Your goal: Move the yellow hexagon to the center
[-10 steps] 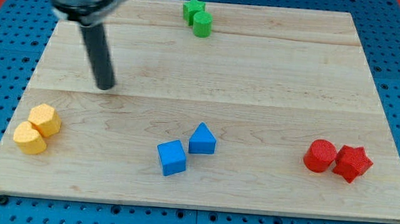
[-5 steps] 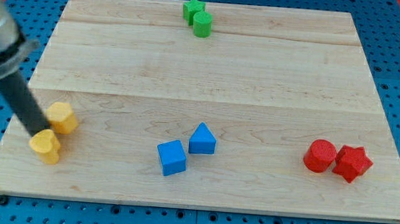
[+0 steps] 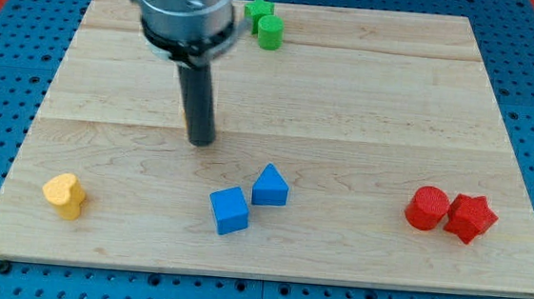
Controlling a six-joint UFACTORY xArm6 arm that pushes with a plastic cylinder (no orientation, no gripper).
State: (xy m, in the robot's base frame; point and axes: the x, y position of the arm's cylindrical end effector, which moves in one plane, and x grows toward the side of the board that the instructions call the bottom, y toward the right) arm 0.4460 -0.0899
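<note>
My tip (image 3: 201, 142) rests on the wooden board (image 3: 366, 110), a little left of its middle and up-left of the blue blocks. Only a thin yellow sliver (image 3: 185, 116) shows at the rod's left edge, likely the yellow hexagon, mostly hidden behind the rod. A second yellow block (image 3: 63, 195), rounded and heart-like, lies alone near the board's bottom left corner, far from the tip.
A blue cube (image 3: 229, 210) and a blue triangular block (image 3: 270, 185) sit just below the middle. A red cylinder (image 3: 427, 207) and a red star (image 3: 471, 218) are at the right. A green star (image 3: 256, 13) and a green cylinder (image 3: 270, 32) are at the top.
The rod has swept from the board's left edge up and right towards the middle. The yellow hexagon has gone from beside the other yellow block and is now mostly hidden behind the rod.
</note>
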